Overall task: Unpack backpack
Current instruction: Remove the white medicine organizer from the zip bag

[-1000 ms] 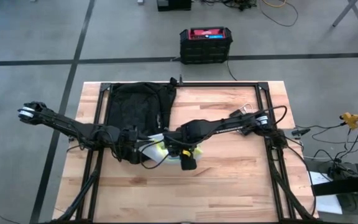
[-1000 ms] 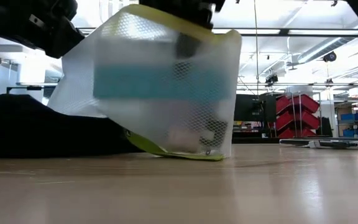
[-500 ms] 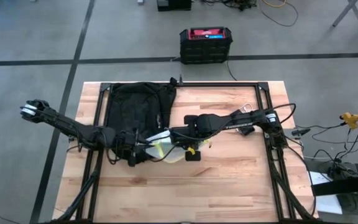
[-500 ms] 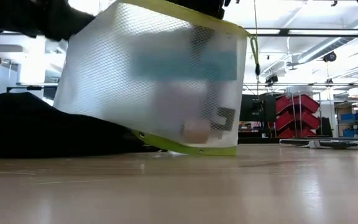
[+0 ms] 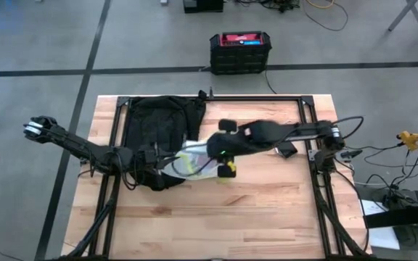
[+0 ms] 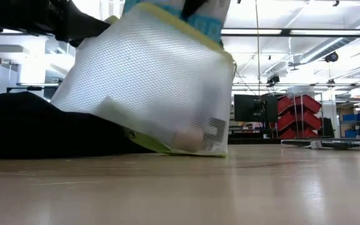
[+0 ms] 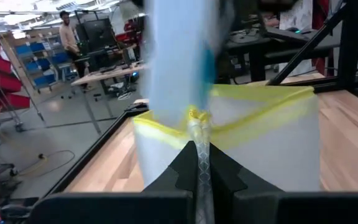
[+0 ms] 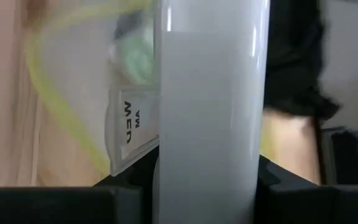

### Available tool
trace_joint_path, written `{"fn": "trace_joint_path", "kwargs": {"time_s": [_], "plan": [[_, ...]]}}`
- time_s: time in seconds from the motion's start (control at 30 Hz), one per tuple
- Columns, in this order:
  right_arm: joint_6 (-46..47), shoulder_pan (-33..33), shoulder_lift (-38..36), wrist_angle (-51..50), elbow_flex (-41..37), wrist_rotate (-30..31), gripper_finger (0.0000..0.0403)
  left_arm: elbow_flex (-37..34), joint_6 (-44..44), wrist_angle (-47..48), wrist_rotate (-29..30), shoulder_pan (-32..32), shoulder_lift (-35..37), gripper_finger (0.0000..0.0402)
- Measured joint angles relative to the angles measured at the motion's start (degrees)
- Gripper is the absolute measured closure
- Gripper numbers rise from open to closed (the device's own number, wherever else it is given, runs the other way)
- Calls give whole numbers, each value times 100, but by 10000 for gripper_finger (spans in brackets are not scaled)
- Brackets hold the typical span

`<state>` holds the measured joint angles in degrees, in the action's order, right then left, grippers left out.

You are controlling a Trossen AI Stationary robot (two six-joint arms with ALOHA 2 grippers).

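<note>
The black backpack (image 5: 158,119) lies flat at the table's far left, also seen in the low view as the backpack (image 6: 24,128). At its near right corner stands a white mesh pouch (image 6: 155,87) with yellow-green trim, its lower edge on the wood. My left gripper (image 7: 199,180) is shut on the pouch's rim. My right gripper (image 8: 207,186) is over the pouch's mouth, shut on a white box with a teal band (image 6: 199,15) that sticks up out of the pouch. More items lie inside the pouch. My left gripper pinches the pouch's yellow-trimmed rim (image 7: 195,118) between its two fingers, coming level from the table's left. The mesh gathers into a narrow fold between the fingers, and the pouch stands with its mouth up and its bottom (image 6: 192,149) on the table. My right gripper pinches the white box (image 8: 210,124) between its two fingers, on two opposite faces. The box runs past the fingers lengthwise and its upper end (image 6: 202,19) is clear of the pouch's mouth. How much of the box is inside the pouch I cannot tell.
A black-and-red hard box (image 5: 240,52) stands on the floor beyond the far edge. Black frame rails (image 5: 312,138) run along the table's sides. Bare wood (image 5: 231,217) fills the near half. A person (image 7: 70,34) stands far off in the room.
My right gripper has turned and gone from the pouch's near side toward the far edge and up. The teal-banded box, which lay inside the pouch, now sticks out of its mouth. The pouch has tilted but kept its bottom on the table.
</note>
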<state>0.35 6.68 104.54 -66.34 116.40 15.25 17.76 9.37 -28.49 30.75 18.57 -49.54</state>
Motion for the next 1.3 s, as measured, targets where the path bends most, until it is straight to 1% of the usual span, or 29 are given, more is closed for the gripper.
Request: {"fn": "trace_joint_path", "kwargs": {"time_s": [0.07, 0.13, 0.27, 0.33, 0.4, 0.5, 0.63, 0.73, 0.83, 0.93, 1.0, 1.1, 1.2, 1.3], "plan": [[213, -1, -252, -118, -32, 0, 286, 0, 3, -36, 119, 0, -2, 402], [563, 9, -508, -447, -139, -10, 286, 0, 70, -60, 202, 0, 9, 402], [1593, 135, -1078, -1202, -716, -20, 286, 0, 312, -83, 237, 0, 50, 402], [2265, 229, -1420, -1419, -1236, -83, 286, 0, 379, -49, 237, 0, 53, 402], [2949, 308, -1793, -1443, -1888, -380, 286, 0, 392, -15, 235, 0, 53, 402], [3798, 448, -2296, -1196, -2950, -853, 286, 0, 344, 99, 222, 0, 48, 402], [4428, 510, -2843, -512, -4391, -1682, 286, 0, 170, 290, 218, 9, 48, 402], [4498, 507, -3128, 217, -5392, -2034, 286, 0, 78, 385, 134, 46, 46, 402], [4480, 498, -3267, 1283, -6273, -2367, 286, 0, 23, 382, 123, 78, 25, 402], [4466, 507, -3207, 2455, -7006, -2888, 286, 0, -110, 374, 121, 87, 24, 402], [4470, 509, -3111, 3089, -7405, -3089, 282, 0, -210, 361, 121, 90, 24, 402], [4391, 507, -2930, 3688, -7776, -3159, 256, 0, -283, 338, 121, 90, 6, 402], [4052, 507, -2751, 3796, -7877, -3176, 230, 0, -292, 103, 121, 90, -61, 402], [3732, 540, -2610, 3859, -7880, -3195, 216, 0, -290, -182, 121, 90, -171, 402]]}}
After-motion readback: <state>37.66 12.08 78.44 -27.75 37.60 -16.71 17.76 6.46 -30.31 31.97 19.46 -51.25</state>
